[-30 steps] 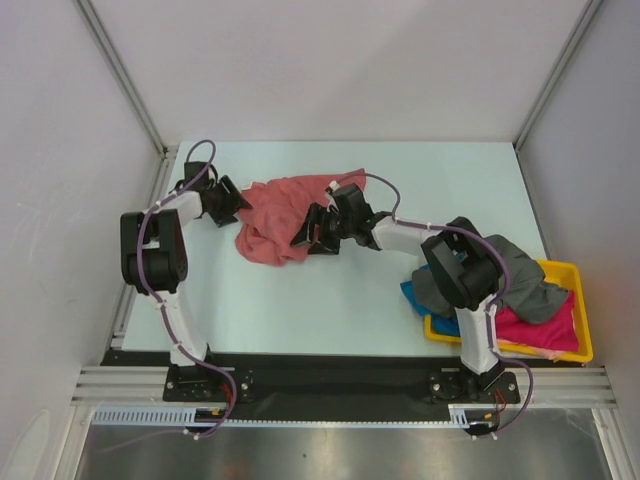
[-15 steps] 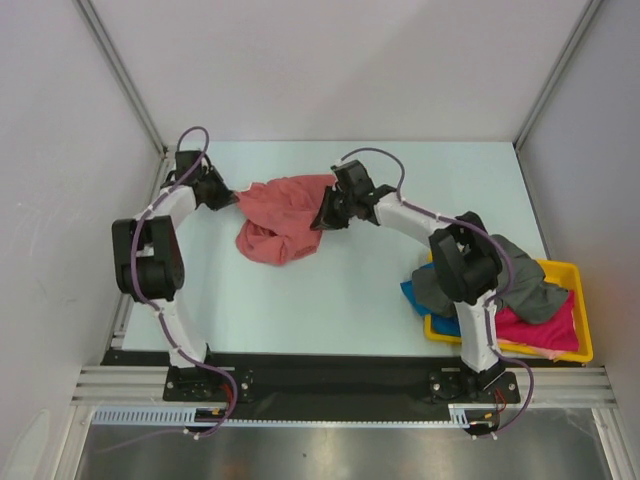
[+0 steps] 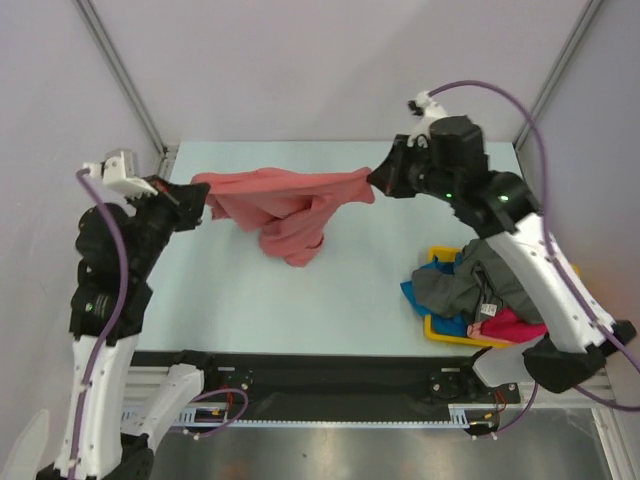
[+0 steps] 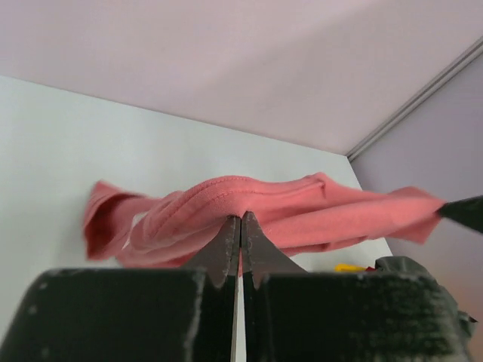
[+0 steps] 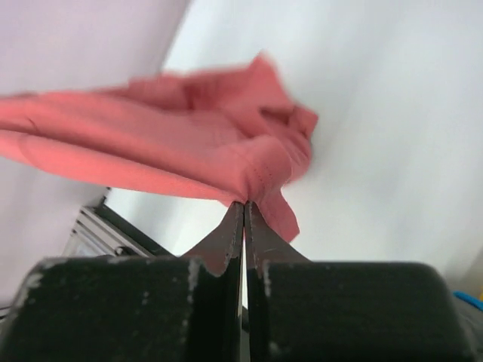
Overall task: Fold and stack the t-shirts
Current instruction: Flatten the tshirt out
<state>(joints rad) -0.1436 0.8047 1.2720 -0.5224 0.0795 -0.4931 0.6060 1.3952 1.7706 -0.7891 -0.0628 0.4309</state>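
A salmon-red t-shirt [image 3: 285, 205] hangs stretched in the air between both arms, its middle sagging in a bunch toward the table. My left gripper [image 3: 197, 194] is shut on the shirt's left end, the cloth [image 4: 249, 207] pinched at the fingertips [image 4: 240, 220]. My right gripper [image 3: 375, 180] is shut on the right end, a hem [image 5: 260, 177] caught between the tips [image 5: 243, 205]. The other t-shirts, dark grey [image 3: 480, 280], bright blue [image 3: 412, 295] and magenta-pink [image 3: 510, 325], lie heaped at the right.
A yellow tray [image 3: 440, 330] holds the heap at the table's right near corner, partly behind the right arm. Metal frame posts [image 3: 125, 75] rise at both back corners. The pale table [image 3: 300, 300] lies below the hanging shirt.
Both grippers closed on the salmon-red shirt while it lay crumpled on the table, then rose and moved apart, lifting it and pulling it out into a long band.
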